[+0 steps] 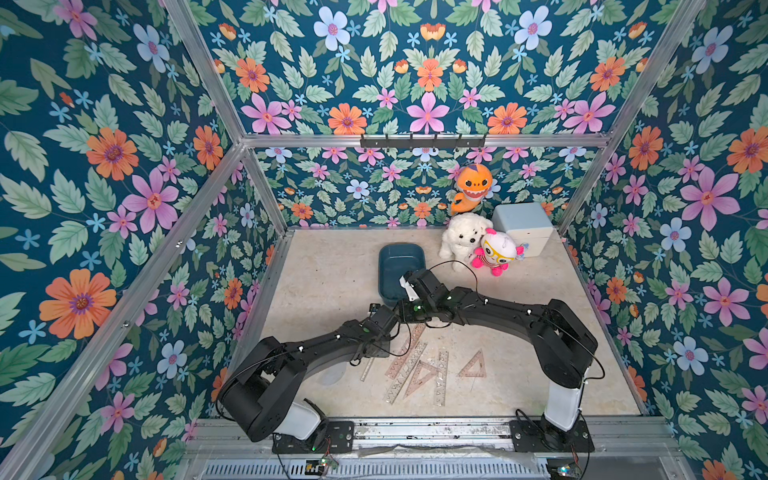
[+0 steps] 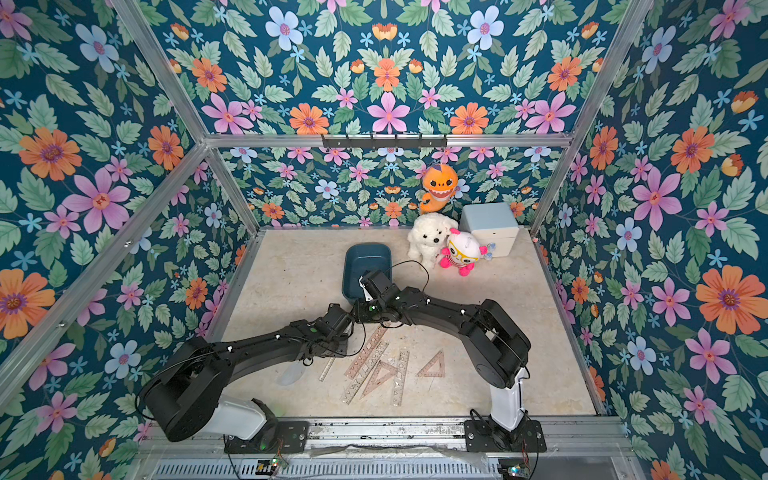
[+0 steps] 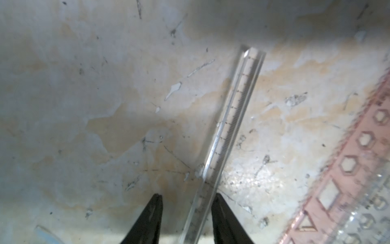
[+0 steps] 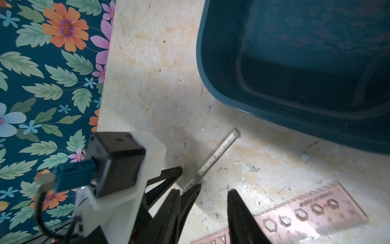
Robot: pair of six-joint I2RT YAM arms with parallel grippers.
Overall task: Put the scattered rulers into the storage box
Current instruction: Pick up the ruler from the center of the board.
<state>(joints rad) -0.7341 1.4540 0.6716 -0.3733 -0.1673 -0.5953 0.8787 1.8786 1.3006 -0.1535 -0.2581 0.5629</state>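
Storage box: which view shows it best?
Best in both top views: the storage box is nearly whole, only its near end under the right arm. The right wrist view shows one rounded corner; the left wrist view shows none.

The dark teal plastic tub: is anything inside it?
The dark teal plastic tub shows only bare floor; the black right arm covers its near end in both top views.

The storage box (image 1: 395, 259) sits on the table (image 1: 328, 291) just far of centre, and the rulers (image 1: 441, 378) lie scattered nearer, before it. Plush toys (image 1: 459, 239) and a cube container (image 1: 524, 230) crowd the far right, seemingly touching
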